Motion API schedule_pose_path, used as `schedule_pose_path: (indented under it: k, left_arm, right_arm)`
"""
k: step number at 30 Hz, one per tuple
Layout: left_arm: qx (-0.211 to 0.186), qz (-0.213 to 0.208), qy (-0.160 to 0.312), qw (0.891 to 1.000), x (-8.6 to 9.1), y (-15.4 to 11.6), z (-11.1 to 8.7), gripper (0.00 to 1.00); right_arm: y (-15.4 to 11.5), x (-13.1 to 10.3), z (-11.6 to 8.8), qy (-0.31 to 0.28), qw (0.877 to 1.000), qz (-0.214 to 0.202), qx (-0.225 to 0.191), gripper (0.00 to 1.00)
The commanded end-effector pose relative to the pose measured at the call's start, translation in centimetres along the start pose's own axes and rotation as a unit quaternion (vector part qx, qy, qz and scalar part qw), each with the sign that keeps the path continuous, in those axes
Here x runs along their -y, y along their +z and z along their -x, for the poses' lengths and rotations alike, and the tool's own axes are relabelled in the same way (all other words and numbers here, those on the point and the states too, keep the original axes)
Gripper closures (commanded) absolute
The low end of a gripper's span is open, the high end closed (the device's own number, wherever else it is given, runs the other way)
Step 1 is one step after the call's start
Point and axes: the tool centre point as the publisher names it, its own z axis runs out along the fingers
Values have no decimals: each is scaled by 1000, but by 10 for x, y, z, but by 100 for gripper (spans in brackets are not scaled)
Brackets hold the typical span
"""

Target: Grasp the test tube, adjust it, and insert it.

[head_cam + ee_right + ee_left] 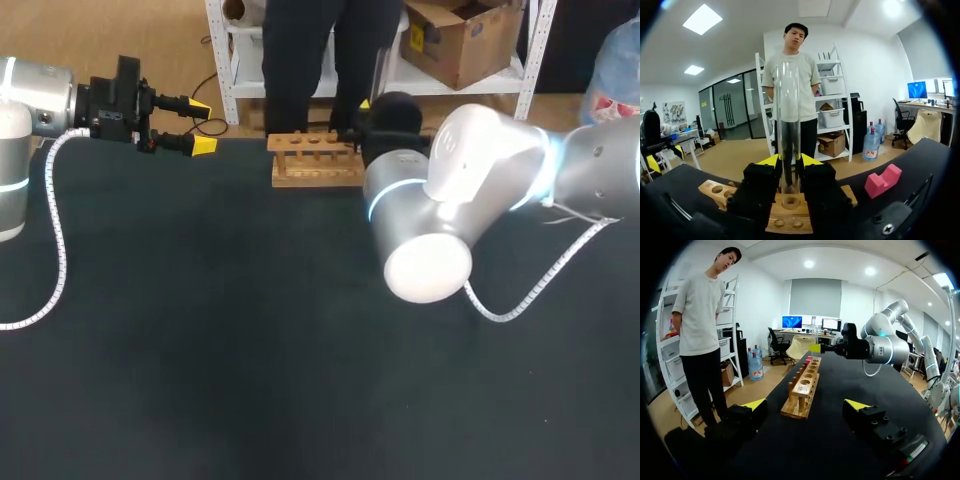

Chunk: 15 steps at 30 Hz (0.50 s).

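Closest to the camera is the big silver elbow of the right arm (430,225). It bends low over the dark worktop (250,350), just to the right of the wooden rack (315,160). This elbow hides most of the right gripper (789,160) from above.

I count one wooden rack, one glass test tube (789,110), one pink block (882,181), two arms and two grippers. The rack lies at the far edge of the worktop and has a row of round holes along its top.

From its own wrist camera, the right gripper is right over the rack. It is clamped on the test tube, with one yellow-tipped finger on each side. The tube stands straight up. Its bottom end is just over one hole of the rack, and I cannot tell if it has gone in. The pink block sits on the worktop just beside the rack.

The left arm (40,100) is stretched out flat, well to the left of the rack. The left gripper (203,125) points at the rack's near end. Its fingers are spread wide with nothing between them, and it touches neither the rack nor the worktop.
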Motion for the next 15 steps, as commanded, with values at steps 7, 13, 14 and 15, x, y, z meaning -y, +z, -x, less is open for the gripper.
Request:
schedule_pose_path:
  k: [7,13,14,15]
  left_arm:
    - [0,0,0,1000,0,0,0,0]
    - [0,0,0,1000,0,0,0,0]
    - [0,0,0,1000,0,0,0,0]
    - [0,0,0,1000,0,0,0,0]
  right_arm:
    - [3,2,-8,-8,999,34,9,100]
    - [3,4,-13,-11,999,36,12,100]
    - [3,4,-13,-11,999,37,12,100]
    - [2,4,-15,-11,999,38,11,100]
